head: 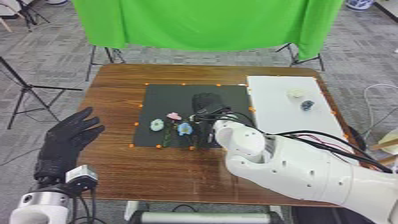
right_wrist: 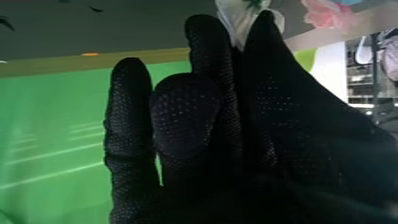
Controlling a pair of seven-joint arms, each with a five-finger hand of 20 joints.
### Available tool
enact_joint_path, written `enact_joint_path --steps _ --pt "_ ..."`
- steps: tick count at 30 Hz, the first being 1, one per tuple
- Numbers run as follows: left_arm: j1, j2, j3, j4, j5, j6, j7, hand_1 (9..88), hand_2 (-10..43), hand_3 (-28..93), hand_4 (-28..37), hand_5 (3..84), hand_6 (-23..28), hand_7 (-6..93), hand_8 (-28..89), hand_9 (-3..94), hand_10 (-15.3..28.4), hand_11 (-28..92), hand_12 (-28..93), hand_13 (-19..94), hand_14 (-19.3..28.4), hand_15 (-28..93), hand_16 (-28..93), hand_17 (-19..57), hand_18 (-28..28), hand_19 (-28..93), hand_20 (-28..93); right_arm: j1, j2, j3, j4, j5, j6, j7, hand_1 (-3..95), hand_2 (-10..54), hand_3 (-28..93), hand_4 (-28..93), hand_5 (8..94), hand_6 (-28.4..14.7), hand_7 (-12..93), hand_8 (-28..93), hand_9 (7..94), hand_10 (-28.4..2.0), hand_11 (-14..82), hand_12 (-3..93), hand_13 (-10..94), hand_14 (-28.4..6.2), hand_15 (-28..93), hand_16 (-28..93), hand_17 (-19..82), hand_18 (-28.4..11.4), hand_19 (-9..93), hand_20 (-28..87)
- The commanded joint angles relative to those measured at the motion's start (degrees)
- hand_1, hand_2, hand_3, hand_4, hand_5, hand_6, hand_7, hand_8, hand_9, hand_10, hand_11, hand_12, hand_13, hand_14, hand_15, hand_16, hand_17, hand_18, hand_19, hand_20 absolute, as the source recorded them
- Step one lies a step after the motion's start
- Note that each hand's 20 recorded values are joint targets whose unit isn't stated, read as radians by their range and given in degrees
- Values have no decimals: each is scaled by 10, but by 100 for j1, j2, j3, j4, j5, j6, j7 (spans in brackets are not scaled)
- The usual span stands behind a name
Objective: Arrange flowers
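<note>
"Checking the right hand [head: 208, 102] first. Position and state?"

"Over the black rectangular mat [head: 164, 95]. Fingers extended and close together, some slightly apart at the tips. Contact with the mat cannot be determined."

"Locate the flowers relative to that hand."

"To its left, on the mat: a pink flower [head: 173, 116], a pale green flower [head: 157, 124] farther left, and a light blue flower [head: 185, 129] toward the robot. Green stems run from the group toward the robot."

"Right wrist view?"

"Pale, translucent petals [right_wrist: 228, 22] appear just beyond the fingertips, with pink petals [right_wrist: 328, 15] near them. Whether the hand touches the pale petals cannot be determined."

"Right side of the hand?"

"A white sheet [head: 289, 117]. It bears a cream round item [head: 295, 93] and a small dark blue item [head: 307, 105]."

"Left hand [head: 64, 142]?"

"Well apart from the right hand, left of the mat. Fingers extended, thumb spread."
</note>
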Motion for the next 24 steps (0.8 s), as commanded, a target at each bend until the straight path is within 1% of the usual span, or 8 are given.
enact_joint_path --steps 1,4,12,13,15,19,21,24 --pt "130 -23 -2 -21 -4 41 41 251 63 825 -202 411 114 154 -103 368 197 280 86 281 266 544 -113 -87 226 607 9 -219 91 217 -139 -219 -282 -153 481 -95 844 -283 682 12 297 -58 816 -79 119 280 773 -28 765 142 333 -169 922 -33" --pt "155 -15 1 -36 -24 81 64 251 63 825 -201 411 114 154 -103 368 197 281 85 281 267 544 -114 -87 226 607 9 -270 129 278 -188 -291 -369 -203 481 -95 844 -283 685 12 297 -58 814 -79 122 278 772 -28 765 141 332 -169 922 -33" --pt "180 -23 2 -50 -22 89 54 250 63 826 -202 411 113 154 -104 368 198 281 86 281 267 543 -114 -87 226 607 8 -265 222 319 -241 -307 -501 -182 484 -95 837 -283 693 12 299 -58 812 -79 125 272 771 -29 763 140 331 -170 922 -34" --pt "192 -16 8 -53 -26 95 74 249 63 827 -202 411 113 155 -104 369 198 281 85 281 267 544 -114 -87 226 607 8 -222 251 281 -256 -297 -489 -158 484 -95 837 -283 693 12 299 -58 811 -79 125 271 771 -30 763 140 331 -170 922 -34" --pt "185 -27 2 -55 -20 94 48 249 63 827 -202 411 113 155 -104 369 198 281 85 281 267 544 -114 -87 226 607 8 -220 269 296 -270 -303 -513 -148 484 -95 837 -283 693 12 299 -58 810 -79 126 270 770 -31 763 140 330 -171 922 -33" --pt "245 -32 1 -66 -30 104 92 250 63 826 -203 411 114 154 -104 369 198 281 85 281 267 544 -114 -88 226 607 8 -227 314 334 -318 -270 -558 -126 482 -95 840 -283 690 13 297 -58 809 -80 128 268 769 -30 762 140 329 -171 922 -33" --pt "257 -32 -2 -64 -36 122 95 250 64 826 -203 411 114 154 -103 369 198 282 85 281 267 544 -114 -88 226 607 7 -431 271 583 -344 -309 -665 -176 477 -95 845 -283 688 13 296 -58 804 -82 131 265 769 -31 761 139 328 -171 923 -33" --pt "308 -32 7 -66 -62 163 158 250 63 826 -202 411 114 154 -103 368 198 282 85 281 267 544 -114 -88 226 607 7 -605 213 733 -359 -408 -782 -294 469 -95 847 -283 688 12 294 -58 796 -86 142 257 768 -33 768 139 329 -172 924 -31"
